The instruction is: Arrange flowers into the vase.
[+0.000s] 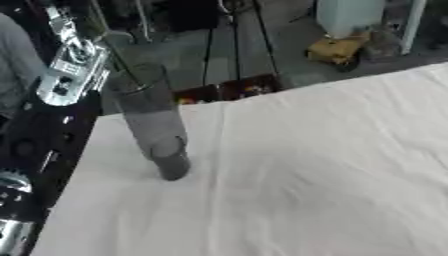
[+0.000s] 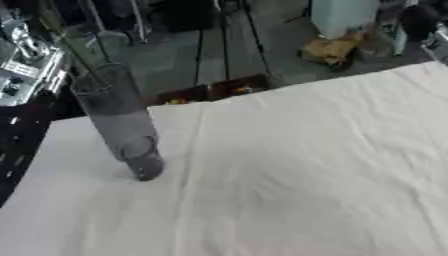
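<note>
A tall clear glass vase [image 1: 153, 120] stands upright near the left far corner of the white-clothed table [image 1: 306, 175]. A thin dark stem [image 1: 114, 55] slants from the upper left down into the vase's mouth; no blossom shows. My left arm [image 1: 66, 75], silver and black, rises along the left edge just beside the vase. Its hand [image 1: 58, 20] lies blurred near the top left corner by the stem's upper end, and I cannot make out how it holds. My right hand shows partly at the top right edge of the right eye view.
The table's far edge runs diagonally behind the vase. Beyond it on the floor are a dark red box [image 1: 227, 90], a yellow-brown bundle [image 1: 337, 50] and a white container [image 1: 350, 15]. White cloth stretches to the right of the vase.
</note>
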Motion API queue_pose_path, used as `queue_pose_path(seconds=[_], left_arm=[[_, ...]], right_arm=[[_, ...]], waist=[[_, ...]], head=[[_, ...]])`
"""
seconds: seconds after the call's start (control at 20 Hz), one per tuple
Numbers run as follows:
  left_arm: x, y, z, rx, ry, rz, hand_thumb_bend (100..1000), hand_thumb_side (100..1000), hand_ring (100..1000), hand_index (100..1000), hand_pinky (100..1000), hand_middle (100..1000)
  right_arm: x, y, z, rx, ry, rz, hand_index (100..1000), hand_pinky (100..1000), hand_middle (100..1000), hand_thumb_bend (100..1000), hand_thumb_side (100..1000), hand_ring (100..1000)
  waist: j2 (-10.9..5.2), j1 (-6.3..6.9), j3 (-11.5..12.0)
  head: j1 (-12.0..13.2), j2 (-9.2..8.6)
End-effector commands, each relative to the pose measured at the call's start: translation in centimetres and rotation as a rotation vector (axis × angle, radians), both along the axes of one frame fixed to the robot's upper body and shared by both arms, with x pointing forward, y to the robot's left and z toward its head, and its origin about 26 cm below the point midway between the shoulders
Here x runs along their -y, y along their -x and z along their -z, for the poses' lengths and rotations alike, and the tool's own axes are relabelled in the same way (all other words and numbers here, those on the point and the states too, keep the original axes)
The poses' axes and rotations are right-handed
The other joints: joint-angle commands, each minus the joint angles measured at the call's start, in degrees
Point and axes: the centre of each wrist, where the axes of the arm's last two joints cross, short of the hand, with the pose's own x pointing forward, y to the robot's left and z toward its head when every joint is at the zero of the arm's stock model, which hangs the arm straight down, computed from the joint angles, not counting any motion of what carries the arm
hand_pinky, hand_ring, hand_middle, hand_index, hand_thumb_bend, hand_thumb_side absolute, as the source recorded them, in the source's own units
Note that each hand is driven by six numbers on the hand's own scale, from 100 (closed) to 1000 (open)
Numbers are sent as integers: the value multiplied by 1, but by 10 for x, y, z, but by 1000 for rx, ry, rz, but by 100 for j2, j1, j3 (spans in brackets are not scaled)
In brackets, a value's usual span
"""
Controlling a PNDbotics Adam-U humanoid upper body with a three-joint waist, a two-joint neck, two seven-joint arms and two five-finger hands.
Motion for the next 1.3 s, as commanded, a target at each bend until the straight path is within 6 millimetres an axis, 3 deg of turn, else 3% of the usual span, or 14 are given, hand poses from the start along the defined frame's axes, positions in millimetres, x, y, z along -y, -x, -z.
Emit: queue_pose_path(seconds=[0.05, 0.5, 0.55, 1.0, 1.05, 1.3], left_arm=[[-6, 3, -9, -2, -16, -33, 100, 577, 100, 100, 100, 100], [-6, 1, -7, -49, -45, -64, 100, 621, 100, 100, 100, 100], [-6, 1, -6, -52, -46, -65, 123, 708, 171, 111, 148, 228], [-8, -4, 1, -117, -73, -90, 137, 769, 262, 173, 220, 303], [-8, -4, 1, -121, -74, -92, 100, 779, 300, 202, 242, 331], [-9, -6, 6, -152, -83, -114, 100, 780, 308, 215, 241, 337]], right_arm=[[4, 4, -8, 24, -12, 4, 854, 823, 867, 274, 1000, 910], [4, 5, -8, 25, -21, 5, 853, 822, 867, 275, 1000, 909], [4, 5, -8, 26, -22, 6, 853, 821, 866, 277, 1000, 907], [5, 5, -7, 31, -42, 9, 854, 821, 866, 282, 1000, 906], [6, 5, -7, 31, -43, 9, 854, 821, 866, 284, 1000, 906], [6, 6, -7, 33, -51, 11, 854, 820, 866, 287, 1000, 906]], waist=[[-129, -39, 1], [-135, -37, -2], [-135, -38, -3], [-148, -49, -9], [-148, -50, -9], [-148, -56, -11]], head=[[1, -23], [-4, -41], [-4, -44], [-12, -59], [-14, -61], [-28, -68]])
